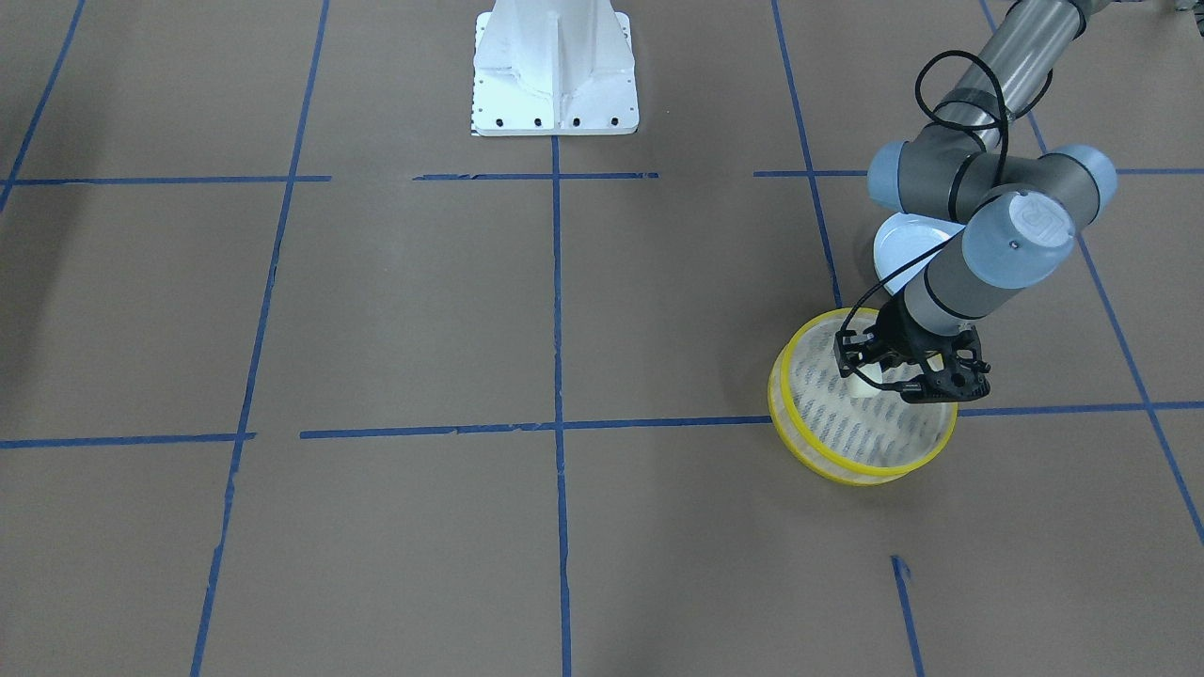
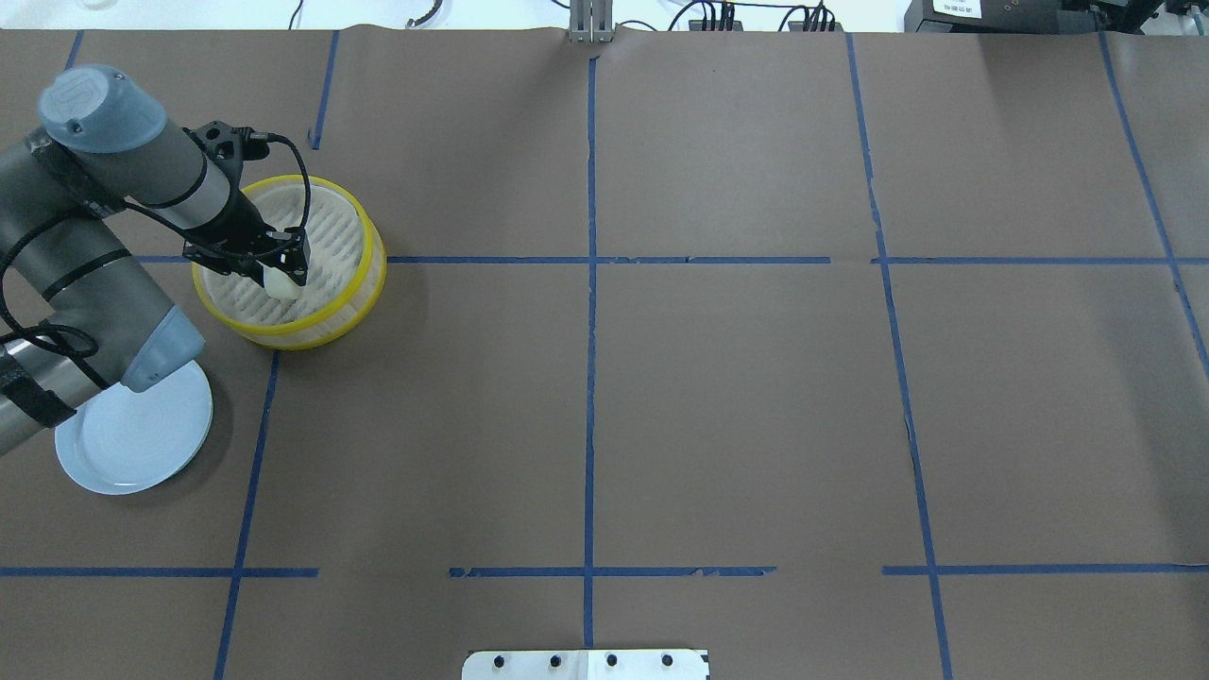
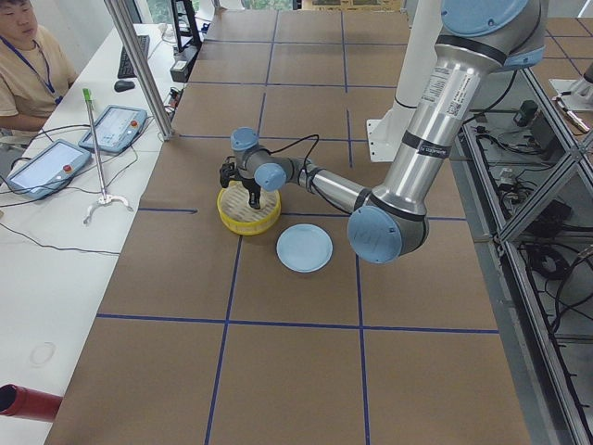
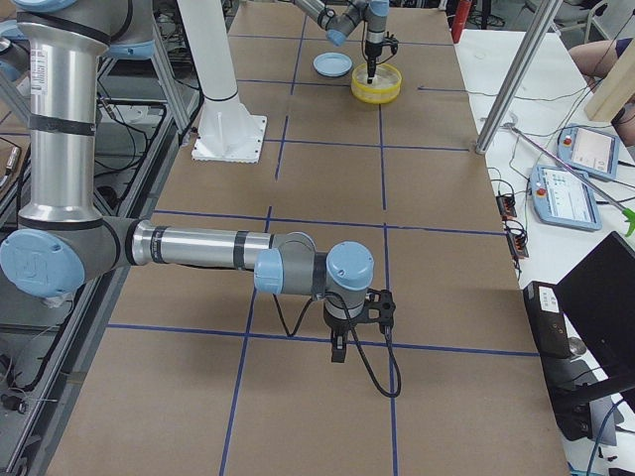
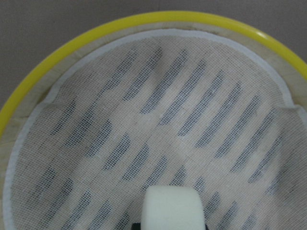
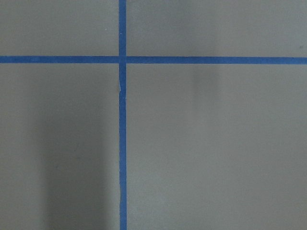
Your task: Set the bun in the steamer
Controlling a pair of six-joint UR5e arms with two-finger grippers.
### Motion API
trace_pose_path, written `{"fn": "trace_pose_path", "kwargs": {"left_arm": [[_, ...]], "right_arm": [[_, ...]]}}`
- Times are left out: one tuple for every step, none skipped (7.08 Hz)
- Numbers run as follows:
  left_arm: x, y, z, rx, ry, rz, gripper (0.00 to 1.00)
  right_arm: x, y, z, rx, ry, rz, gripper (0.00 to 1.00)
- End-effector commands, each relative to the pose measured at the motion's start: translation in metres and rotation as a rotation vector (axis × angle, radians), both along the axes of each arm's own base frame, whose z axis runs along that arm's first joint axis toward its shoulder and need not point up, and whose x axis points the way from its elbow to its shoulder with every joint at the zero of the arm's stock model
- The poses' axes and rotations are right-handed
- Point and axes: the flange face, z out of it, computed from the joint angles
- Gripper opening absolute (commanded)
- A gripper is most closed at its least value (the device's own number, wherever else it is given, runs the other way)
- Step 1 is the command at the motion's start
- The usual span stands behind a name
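The steamer [image 2: 283, 335] is a round yellow-rimmed basket with a slatted cream floor, on the table's left in the overhead view. My left gripper [image 2: 284, 273] reaches down inside it and is letting go of the bun [image 2: 282, 284], a small cream-white lump just above the floor. In the left wrist view the bun [image 5: 172, 208] sits at the bottom edge over the steamer's cloth-lined floor [image 5: 158, 110]. In the front-facing view the gripper [image 1: 879, 374] covers most of the bun. My right gripper [image 4: 338, 349] shows only in the exterior right view, far from the steamer; I cannot tell if it is open or shut.
A pale blue plate [image 2: 132, 439] lies empty beside the steamer, partly under my left arm. The brown table is marked with blue tape lines [image 2: 590, 260]. The white robot base [image 1: 555, 70] stands at the table's middle edge. Operators' tablets [image 3: 116, 128] lie on a side desk.
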Motion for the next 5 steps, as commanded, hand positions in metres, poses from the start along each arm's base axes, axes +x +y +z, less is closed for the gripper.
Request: {"fn": "trace_pose_path", "kwargs": {"left_arm": [[0.000, 0.000, -0.002, 0.005, 0.003, 0.001, 0.65], [-0.008, -0.003, -0.006, 0.012, 0.008, -0.010, 0.78], [-0.058, -0.024, -0.026, 0.046, 0.034, -0.082, 0.89], [-0.106, -0.034, -0.043, 0.091, 0.048, -0.130, 0.97], [-0.146, -0.024, -0.028, 0.135, 0.029, -0.129, 0.98]], "right_arm": [[0.000, 0.000, 0.000, 0.000, 0.000, 0.000, 1.00], [0.000, 0.000, 0.000, 0.000, 0.000, 0.000, 1.00], [0.000, 0.000, 0.000, 0.000, 0.000, 0.000, 1.00], [0.000, 0.000, 0.000, 0.000, 0.000, 0.000, 1.00], [0.000, 0.000, 0.000, 0.000, 0.000, 0.000, 1.00]]}}
